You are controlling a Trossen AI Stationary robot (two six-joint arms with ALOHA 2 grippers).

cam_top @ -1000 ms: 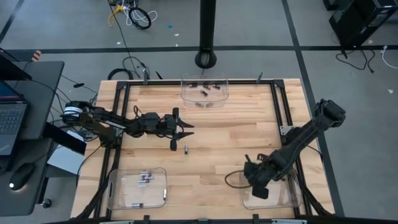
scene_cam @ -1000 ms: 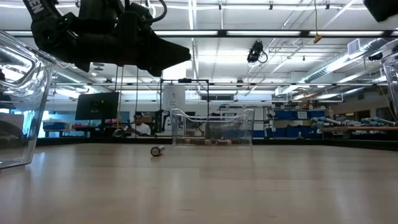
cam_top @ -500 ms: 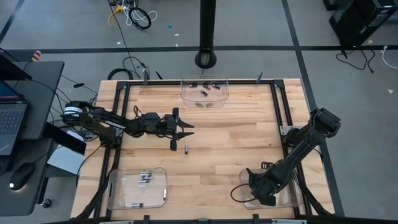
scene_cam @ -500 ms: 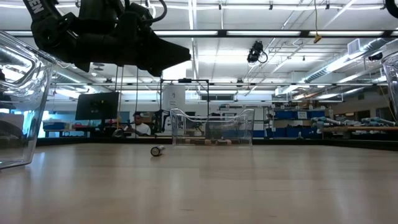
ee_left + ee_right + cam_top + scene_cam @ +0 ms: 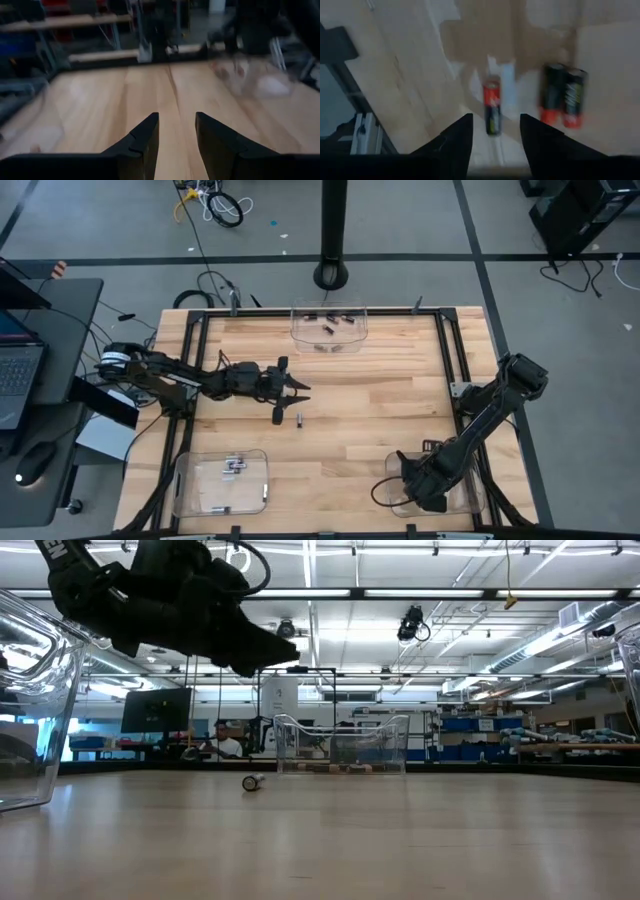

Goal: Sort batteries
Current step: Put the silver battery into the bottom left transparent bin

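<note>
The right gripper (image 5: 408, 480), fingers parted and empty, hangs over the near-right bin (image 5: 465, 498); three batteries (image 5: 491, 106) lie below.

The left gripper (image 5: 297, 389), fingers parted, hovers mid-table.

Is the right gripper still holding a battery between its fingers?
No, the right gripper stands open, and the battery lies apart beyond its fingertips, in the clear bin.

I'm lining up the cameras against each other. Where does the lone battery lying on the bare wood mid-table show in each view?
High view: the lone battery lies mid-table, just off the left end effector.
Low view: on the tabletop, left of centre, before the far clear bin.
Left wrist view: not in it.
Right wrist view: not in it.
Shared landmark: that far clear bin.
</note>
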